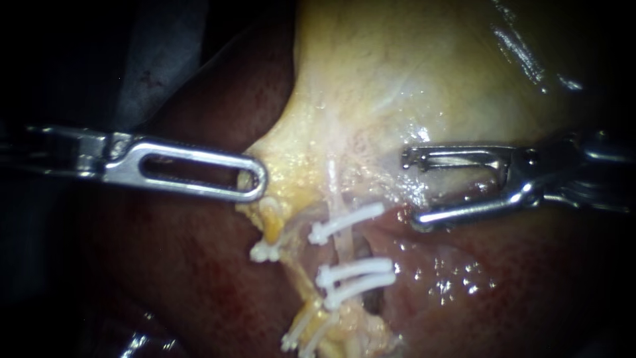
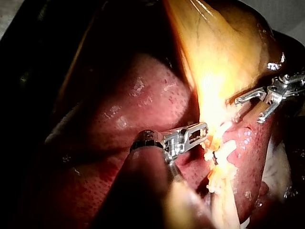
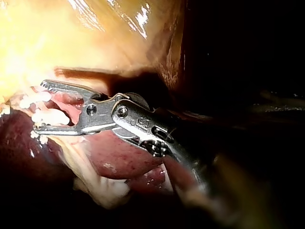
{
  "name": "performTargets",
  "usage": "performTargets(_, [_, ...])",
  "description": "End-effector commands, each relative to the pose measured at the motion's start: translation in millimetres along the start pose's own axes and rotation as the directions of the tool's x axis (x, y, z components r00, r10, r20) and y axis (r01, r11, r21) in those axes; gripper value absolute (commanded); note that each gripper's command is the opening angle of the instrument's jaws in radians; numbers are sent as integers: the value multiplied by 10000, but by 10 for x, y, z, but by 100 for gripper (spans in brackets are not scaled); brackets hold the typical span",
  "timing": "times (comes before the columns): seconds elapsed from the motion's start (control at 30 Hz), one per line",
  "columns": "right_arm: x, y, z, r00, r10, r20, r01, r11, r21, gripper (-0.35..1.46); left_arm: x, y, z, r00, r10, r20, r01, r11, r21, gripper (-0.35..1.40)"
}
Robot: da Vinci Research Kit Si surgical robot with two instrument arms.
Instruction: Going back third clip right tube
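Hovering just beside the right tube point(image 1: 336, 189), my right instrument point(image 1: 411, 191) is showing its pincer spread apart and empty, with the pale gallbladder point(image 1: 397, 79) lying behind the gap. Three white clips point(image 1: 354, 268) are crossing that tube, one near my lower tip and two touching each other further along. Nothing is marking which of them counts as the third. Through the right wrist camera, white lumps are showing past my open pincer point(image 3: 39, 107), too washed out by glare to count. My left instrument point(image 1: 260, 179) is lying flat-on to the endoscope, so its under half is hidden. From the left wrist camera its pincer point(image 2: 204, 129) is looking clamped together on the gallbladder's yellow fringe. Both shafts are fading into darkness, and the dark red liver point(image 1: 165, 265) is blurring away towards the edges.
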Motion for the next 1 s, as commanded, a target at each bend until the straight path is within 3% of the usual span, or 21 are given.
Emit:
performTargets(0.03, [0,0,0,10000,2,0,-2,10000,12,60,1,1,4,10000,21,1,-21,10000,21,-35])
performTargets(0.43, [-1,-1,-1,10000,0,1,0,10000,15,60,12,16,53,9996,96,-264,-96,9999,30,-35])
performTargets(1.0, [-1,-1,-2,10000,-2,2,2,10000,18,60,12,19,55,9996,114,-273,-113,9999,32,-35])
